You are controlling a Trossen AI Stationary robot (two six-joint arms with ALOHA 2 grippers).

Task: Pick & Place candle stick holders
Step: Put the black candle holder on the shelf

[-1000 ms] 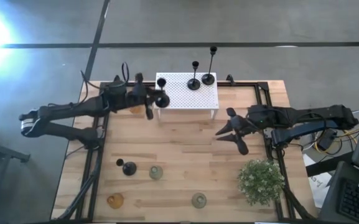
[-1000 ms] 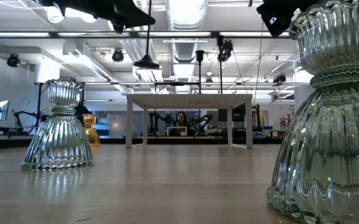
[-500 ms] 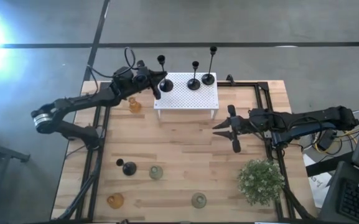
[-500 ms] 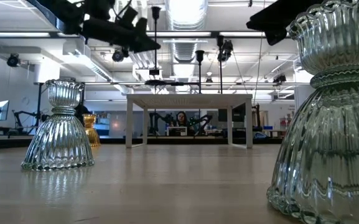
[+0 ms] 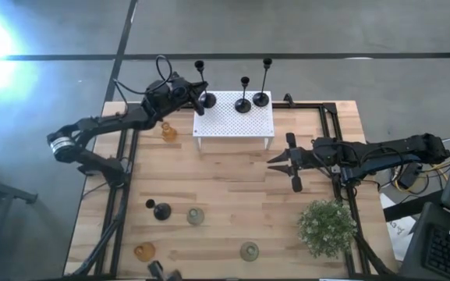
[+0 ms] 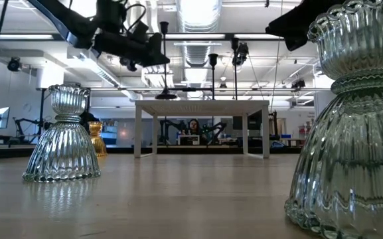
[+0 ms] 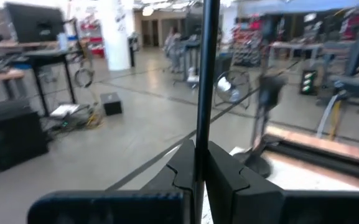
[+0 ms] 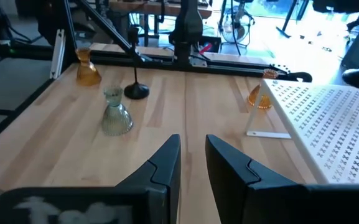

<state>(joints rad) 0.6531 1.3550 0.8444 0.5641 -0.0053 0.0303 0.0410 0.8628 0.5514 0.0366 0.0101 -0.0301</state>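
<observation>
A black candle stick holder (image 5: 203, 84) stands upright over the far left corner of the white perforated rack (image 5: 236, 125), with my left gripper (image 5: 196, 97) shut on its stem. Two more black holders (image 5: 243, 100) (image 5: 262, 92) stand on their round bases on the rack. On the table stand an amber holder (image 5: 168, 133), a black one (image 5: 161, 210), two pale green ones (image 5: 196, 216) (image 5: 249, 250) and another amber one (image 5: 144, 251). My right gripper (image 5: 274, 161) hovers right of the rack, narrowly open, nothing between its fingers (image 8: 167, 162). My left gripper pinches the black holder's thin stem (image 7: 201, 134) between its two fingers, about halfway up. The fingers come level from the table's left side and lie across the stem. The holder stands upright. Whether its round base (image 6: 166, 95) rests on the rack top, I cannot tell.
A bushy green plant (image 5: 326, 226) stands at the near right. Black frame rails (image 5: 123, 179) run along the table's left and right sides. Bare wood lies between the rack and the near holders.
My left gripper has carried the black holder from beside the rack's left near corner toward the far edge and down, over the rack's far left corner. The holder has come upright. My right gripper has rolled a little and sunk slightly.
</observation>
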